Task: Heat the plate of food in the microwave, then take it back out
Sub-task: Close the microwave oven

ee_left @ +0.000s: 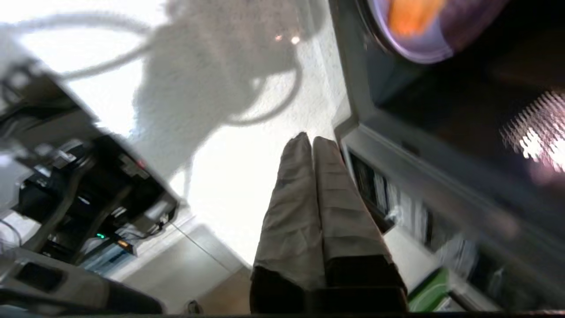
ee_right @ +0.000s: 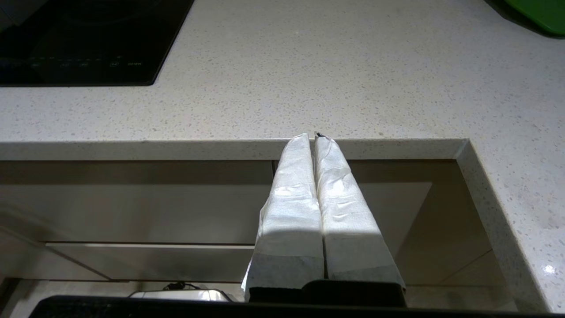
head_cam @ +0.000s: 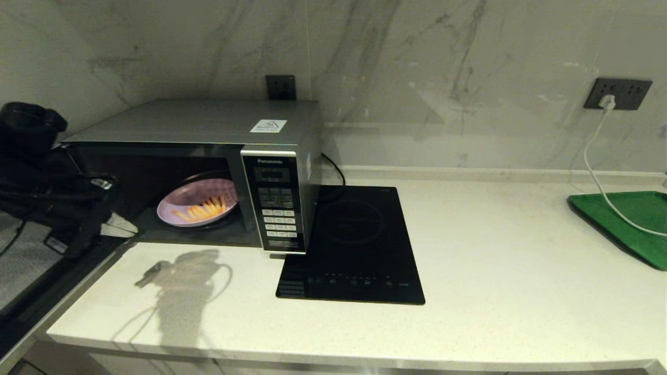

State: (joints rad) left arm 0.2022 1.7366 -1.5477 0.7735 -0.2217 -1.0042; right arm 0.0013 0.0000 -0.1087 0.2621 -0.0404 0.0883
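Note:
The silver microwave [head_cam: 208,125] stands at the back left of the counter. Its door [head_cam: 31,271] is swung open to the left. Inside on the turntable lies the lilac plate of food [head_cam: 198,207] with yellow fries; its edge also shows in the left wrist view [ee_left: 415,48]. My left gripper [head_cam: 121,227] [ee_left: 311,139] is shut and empty. It hovers at the left front corner of the opening, beside the door's inner frame and apart from the plate. Shut and empty too, my right gripper [ee_right: 312,136] hangs above the counter's front edge, out of the head view.
A black induction hob [head_cam: 359,245] lies right of the microwave. A green tray [head_cam: 630,221] sits at the far right, with a white cable [head_cam: 594,172] running down to it from a wall socket. The counter's front edge [ee_right: 220,148] is below the right fingertips.

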